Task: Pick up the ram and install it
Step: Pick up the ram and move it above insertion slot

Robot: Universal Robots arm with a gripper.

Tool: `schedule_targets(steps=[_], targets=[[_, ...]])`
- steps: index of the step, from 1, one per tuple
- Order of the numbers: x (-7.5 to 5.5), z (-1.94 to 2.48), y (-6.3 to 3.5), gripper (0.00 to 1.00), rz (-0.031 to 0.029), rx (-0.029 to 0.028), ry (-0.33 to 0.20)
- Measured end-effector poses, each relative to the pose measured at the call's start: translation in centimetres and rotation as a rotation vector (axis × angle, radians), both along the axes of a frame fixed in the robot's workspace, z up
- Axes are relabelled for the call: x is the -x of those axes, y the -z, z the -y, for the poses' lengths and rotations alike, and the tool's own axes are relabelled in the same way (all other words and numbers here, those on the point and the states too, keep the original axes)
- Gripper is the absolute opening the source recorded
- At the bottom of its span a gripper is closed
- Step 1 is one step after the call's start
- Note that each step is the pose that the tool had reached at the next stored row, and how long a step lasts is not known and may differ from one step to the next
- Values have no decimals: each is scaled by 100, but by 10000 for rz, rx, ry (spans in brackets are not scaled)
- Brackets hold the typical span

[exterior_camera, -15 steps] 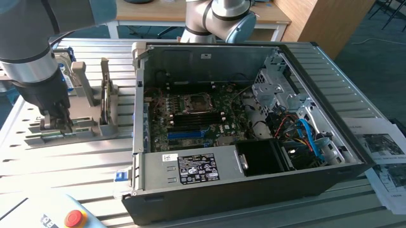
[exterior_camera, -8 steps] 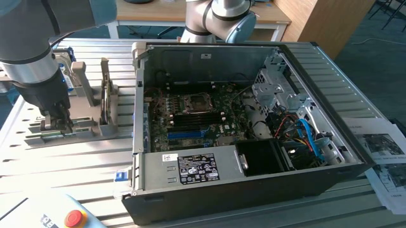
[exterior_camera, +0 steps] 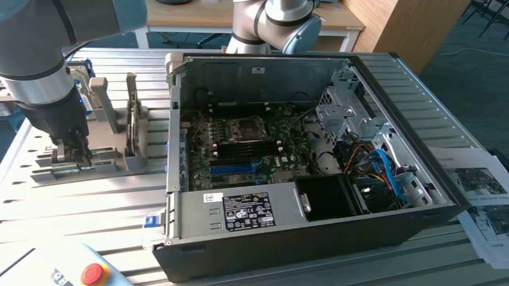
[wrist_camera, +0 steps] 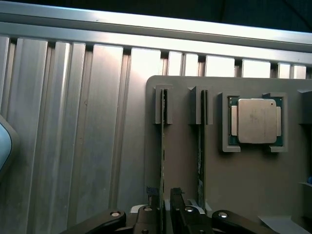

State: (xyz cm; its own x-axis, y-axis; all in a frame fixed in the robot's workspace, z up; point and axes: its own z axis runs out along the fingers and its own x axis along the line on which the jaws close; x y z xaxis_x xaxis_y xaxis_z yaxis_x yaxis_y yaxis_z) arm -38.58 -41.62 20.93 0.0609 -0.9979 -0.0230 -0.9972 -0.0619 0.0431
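My pincer (wrist_camera: pixel 164 196) stands open astride the ram (wrist_camera: pixel 162 146) in its holder (wrist_camera: pixel 253 185) slot; just beside it, a second stick (wrist_camera: pixel 200 146), then the processor (wrist_camera: pixel 256 120) in its recess.

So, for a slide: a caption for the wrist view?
Open gripper straddling the ram, on edge in a grey holder that also holds a processor chip.

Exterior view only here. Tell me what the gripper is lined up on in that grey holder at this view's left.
Observer: In the wrist view the gripper sits astride the edge of a long, thin green circuit-board ram stick standing in the grey plastic holder, jaws open.
Operator: Report what's beside it.
Observer: A second thin stick stands in the neighbouring slot, parallel.
Operator: Name what's past that.
Observer: A small square silver processor chip lies flat in its own recess.
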Motion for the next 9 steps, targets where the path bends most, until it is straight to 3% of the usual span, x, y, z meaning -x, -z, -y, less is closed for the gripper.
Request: schedule_targets(steps=[9], targets=[[1, 0, 67, 24, -3, 2, 0]])
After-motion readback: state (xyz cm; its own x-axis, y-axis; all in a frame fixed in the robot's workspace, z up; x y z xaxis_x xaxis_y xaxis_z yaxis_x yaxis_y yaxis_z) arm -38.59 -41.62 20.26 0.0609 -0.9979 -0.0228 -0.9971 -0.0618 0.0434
